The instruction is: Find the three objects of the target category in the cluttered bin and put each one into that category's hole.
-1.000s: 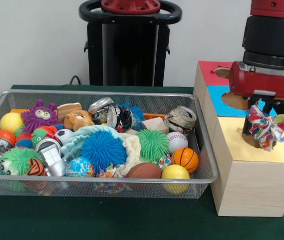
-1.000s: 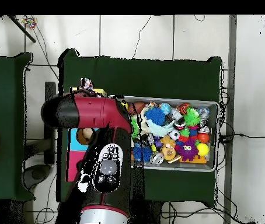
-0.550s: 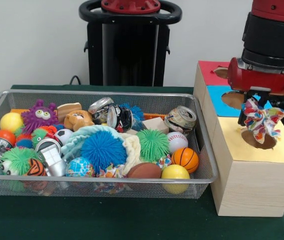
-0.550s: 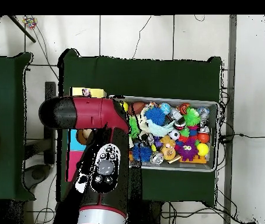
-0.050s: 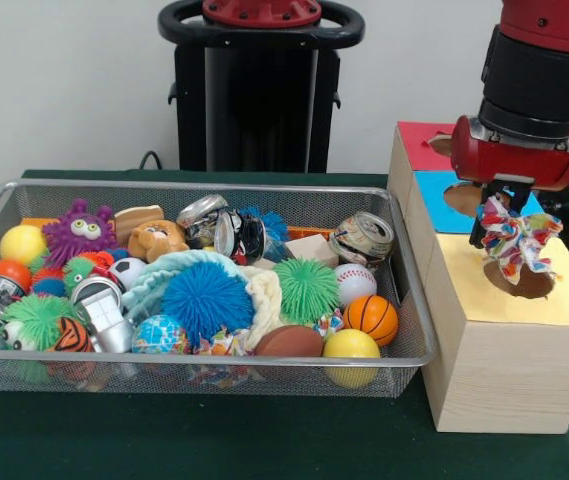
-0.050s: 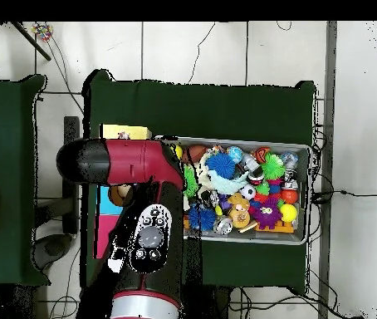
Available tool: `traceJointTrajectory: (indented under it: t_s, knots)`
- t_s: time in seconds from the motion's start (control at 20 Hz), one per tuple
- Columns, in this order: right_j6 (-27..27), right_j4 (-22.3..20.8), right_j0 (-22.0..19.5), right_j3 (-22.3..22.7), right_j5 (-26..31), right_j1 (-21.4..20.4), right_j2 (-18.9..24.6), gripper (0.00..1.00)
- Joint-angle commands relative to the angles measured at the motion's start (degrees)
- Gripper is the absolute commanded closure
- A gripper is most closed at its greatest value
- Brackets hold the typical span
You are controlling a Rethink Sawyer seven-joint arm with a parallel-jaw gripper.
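The gripper [image 5: 504, 215] hung clenched on a multicoloured fabric scrunchie [image 5: 516, 240], just above the hole [image 5: 524, 281] in the yellow section of the wooden box [image 5: 504, 370], right of the wire bin [image 5: 419, 330]. Overhead, the arm [image 6: 146, 241] hid the gripper, and only parts of the box showed. Judged risk: the floppy scrunchie hung slightly off-centre, so its frills could snag on the rim when released.

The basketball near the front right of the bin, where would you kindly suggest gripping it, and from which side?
Probably from straight above, closing across the middle of the basketball. It is round with its top exposed, while a baseball and yellow ball crowd its sides.
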Motion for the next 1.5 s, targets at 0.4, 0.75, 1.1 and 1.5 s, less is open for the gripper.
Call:
traceJointTrajectory:
  t_s: [0.4,0.75,1.1,1.5]
  knots:
    - [6.21,0.15,-2.33,4.82,3.34,0.79,4.74,0.0]
    - [4.3,3.91,-5.15,7.78,4.05,-1.29,10.08,0.0]
    - [3.29,4.06,-6.55,9.65,5.27,-3.08,12.36,0.0]
    - [3.74,2.97,-7.17,9.53,4.49,-2.92,13.45,0.0]
